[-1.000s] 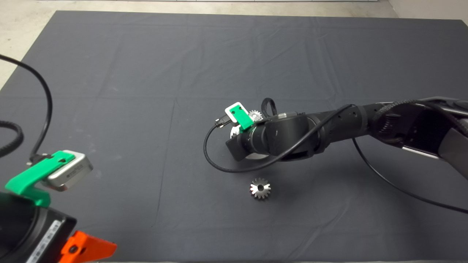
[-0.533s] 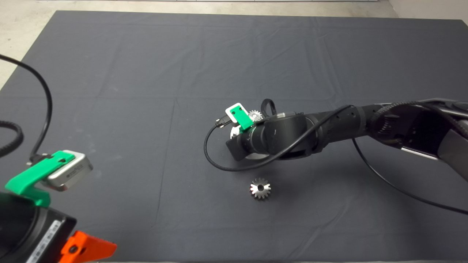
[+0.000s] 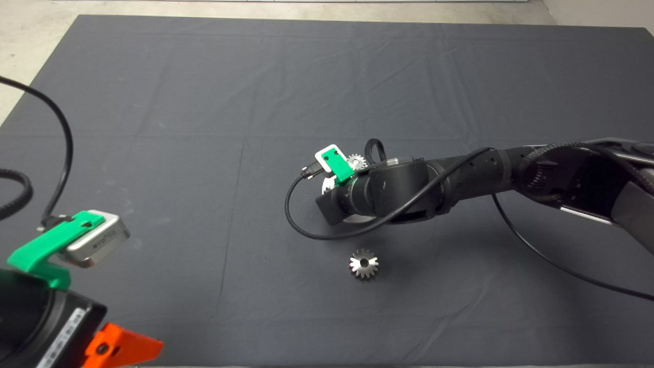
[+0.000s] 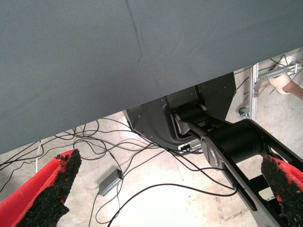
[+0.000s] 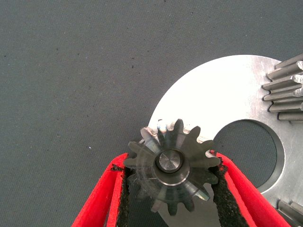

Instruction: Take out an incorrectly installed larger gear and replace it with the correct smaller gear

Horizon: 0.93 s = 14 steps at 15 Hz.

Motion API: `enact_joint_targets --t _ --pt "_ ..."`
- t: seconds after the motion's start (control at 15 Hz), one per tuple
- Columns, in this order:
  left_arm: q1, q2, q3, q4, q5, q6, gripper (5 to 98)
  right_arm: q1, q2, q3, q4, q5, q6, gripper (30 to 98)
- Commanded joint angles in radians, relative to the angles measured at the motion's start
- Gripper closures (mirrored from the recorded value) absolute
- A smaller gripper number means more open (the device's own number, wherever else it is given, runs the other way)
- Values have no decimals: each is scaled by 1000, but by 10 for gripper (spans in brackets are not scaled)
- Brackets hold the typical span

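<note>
The smaller gear [image 5: 173, 165], dark grey with a pin showing in its centre hole, sits on the rim of a round silver plate [image 5: 227, 94]. My right gripper [image 5: 169, 163] is shut on it, one black pad against the teeth on each side. In the head view the right arm [image 3: 388, 191] covers this spot in the middle of the mat. The larger gear [image 3: 364, 263], bright silver with flared teeth, lies flat on the mat just in front of the arm, apart from it. My left gripper [image 4: 170, 161] is parked open at the lower left edge.
Another toothed gear [image 3: 357, 162] stands on the plate's far side; its teeth [image 5: 286, 85] show beside the plate's cut-out. A black cable [image 3: 306, 227] loops off the right wrist. The left wrist view shows floor cables and the robot's base beyond the mat edge.
</note>
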Motion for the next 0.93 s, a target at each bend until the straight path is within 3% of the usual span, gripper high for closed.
enact_joint_targets --t 0.0,0.73,0.8,0.87 --pt "-2 -3 12 -16 -2 -4 60 25 9 4 -28 -35 2 889" --pt "-2 -1 11 -16 -2 -4 60 31 0 17 -22 -39 2 832" --pt "-2 -3 12 -16 -3 -4 60 48 -7 67 -2 -49 4 816" --pt "-2 -3 13 -16 -3 -4 60 141 -41 181 75 -70 16 806"
